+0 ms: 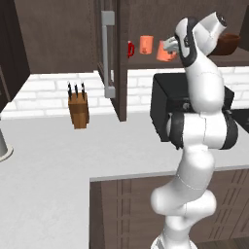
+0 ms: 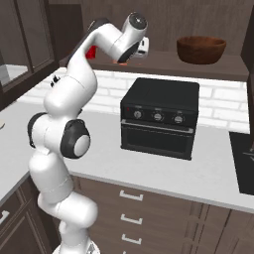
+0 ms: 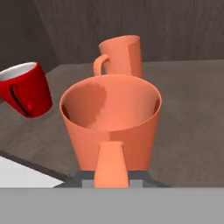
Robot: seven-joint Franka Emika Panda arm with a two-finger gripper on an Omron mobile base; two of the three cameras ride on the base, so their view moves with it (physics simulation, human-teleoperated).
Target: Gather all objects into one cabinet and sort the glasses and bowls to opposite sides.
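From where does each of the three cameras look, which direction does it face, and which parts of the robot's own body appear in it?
Left base view: behind the arm, on its left, facing the open cabinet; the white arm rises at lower right, its claw at the near orange mug.
Right base view: behind the arm, on its right, facing the toaster oven and bowl; the arm rises at lower left.
Hand view: on the hand, looking along the claw at the near orange mug, far orange mug and red cup.
Both base views share arm, shelf, oven and bowl.

Pale grey worktop (image 1: 58, 160) against a white brick backsplash (image 1: 48, 92). Black countertop oven (image 2: 158, 119) near the wall. Wooden knife block (image 1: 78, 111). Dark brown drawers (image 2: 134, 218) below.
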